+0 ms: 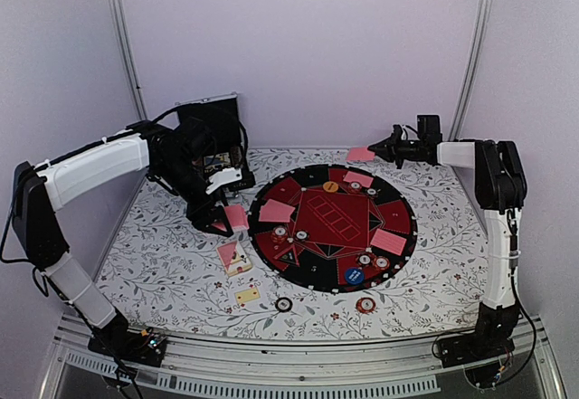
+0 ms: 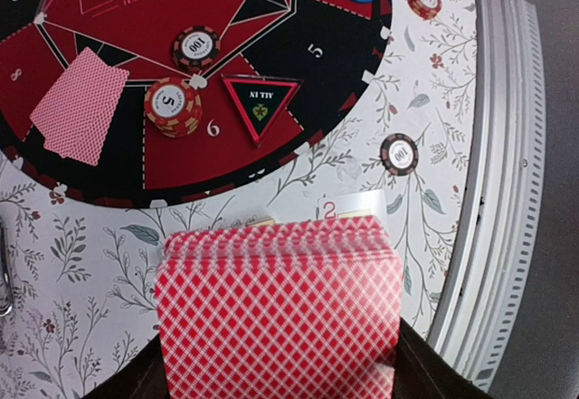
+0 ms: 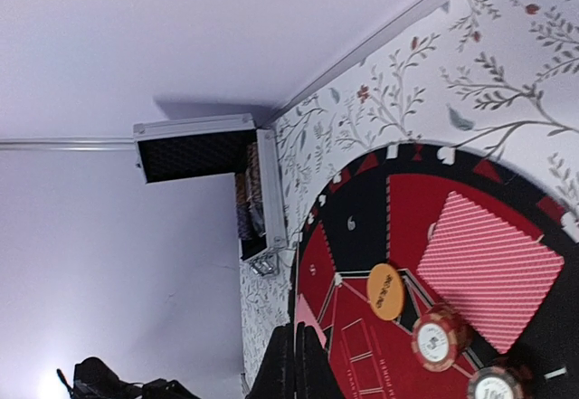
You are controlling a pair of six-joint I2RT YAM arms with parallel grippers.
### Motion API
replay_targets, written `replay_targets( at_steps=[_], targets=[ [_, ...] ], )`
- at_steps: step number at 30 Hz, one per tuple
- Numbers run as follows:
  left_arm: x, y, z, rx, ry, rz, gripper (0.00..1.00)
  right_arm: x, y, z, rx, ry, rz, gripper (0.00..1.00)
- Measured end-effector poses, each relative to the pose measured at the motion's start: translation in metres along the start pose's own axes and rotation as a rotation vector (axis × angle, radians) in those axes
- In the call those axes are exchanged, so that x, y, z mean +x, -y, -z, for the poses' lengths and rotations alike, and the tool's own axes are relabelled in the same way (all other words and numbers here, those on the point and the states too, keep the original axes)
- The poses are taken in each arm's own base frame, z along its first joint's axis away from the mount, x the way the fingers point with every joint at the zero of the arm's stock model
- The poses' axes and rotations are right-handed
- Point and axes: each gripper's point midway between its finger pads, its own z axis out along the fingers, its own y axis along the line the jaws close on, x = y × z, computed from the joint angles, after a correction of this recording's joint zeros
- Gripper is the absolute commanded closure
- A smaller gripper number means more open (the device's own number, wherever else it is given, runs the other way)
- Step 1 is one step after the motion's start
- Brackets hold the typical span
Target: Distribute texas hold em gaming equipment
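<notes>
My left gripper [image 1: 220, 215] [image 2: 280, 372] is shut on the deck of pink-red-backed cards [image 2: 280, 299] [image 1: 236, 216], which hangs over the table at the round mat's left rim. My right gripper [image 1: 374, 153] [image 3: 296, 328] is shut on a single card [image 1: 360, 155] [image 3: 306, 318], held nearly flat above the mat's far rim. Five cards [image 1: 276, 211] [image 1: 357, 179] [image 1: 388, 241] lie face down on the mat. Chip stacks [image 2: 172, 105] [image 2: 196, 46] [image 3: 439, 336] sit at the seats. A dark chip [image 1: 284, 305] and a red chip [image 1: 365, 305] lie on the cloth off the mat.
The black-and-red mat [image 1: 398, 207] fills the middle of the flowered table. The silver-edged case [image 1: 213, 132] stands open at the back left, behind my left arm. One face-down card [image 1: 226, 252] and two face-up cards [image 1: 241, 267] [image 1: 247, 296] lie left of the mat. A blue disc [image 1: 354, 275] and an orange disc [image 1: 331, 185] rest on it.
</notes>
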Motion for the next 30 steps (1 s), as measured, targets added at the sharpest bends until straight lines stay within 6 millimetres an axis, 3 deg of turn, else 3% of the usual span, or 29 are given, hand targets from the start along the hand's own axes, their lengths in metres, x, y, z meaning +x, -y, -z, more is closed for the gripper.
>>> replay_targets(
  at_steps=[4,10,15,21,25,30],
  targets=[
    [-0.001,0.0,0.0,0.0,0.001,0.0,1.0,-0.013,0.035,-0.005,0.077,0.029,-0.023,1.0],
    [-0.001,-0.001,-0.001,0.004,-0.003,0.002,1.0,-0.007,0.074,-0.017,0.168,0.03,-0.058,1.0],
    [-0.003,-0.001,0.0,0.004,0.001,0.0,1.0,-0.005,0.096,-0.018,0.225,0.04,-0.07,0.86],
    [-0.003,-0.001,0.001,0.004,0.002,0.001,1.0,-0.005,0.109,-0.015,0.286,0.056,-0.072,0.64],
    [-0.003,-0.001,0.001,0.004,0.002,0.001,1.0,-0.006,0.116,-0.012,0.33,0.069,-0.058,0.56],
    [-0.003,-0.001,0.001,0.005,0.002,0.001,1.0,-0.008,0.106,0.002,0.383,0.094,-0.03,0.41]
  ],
)
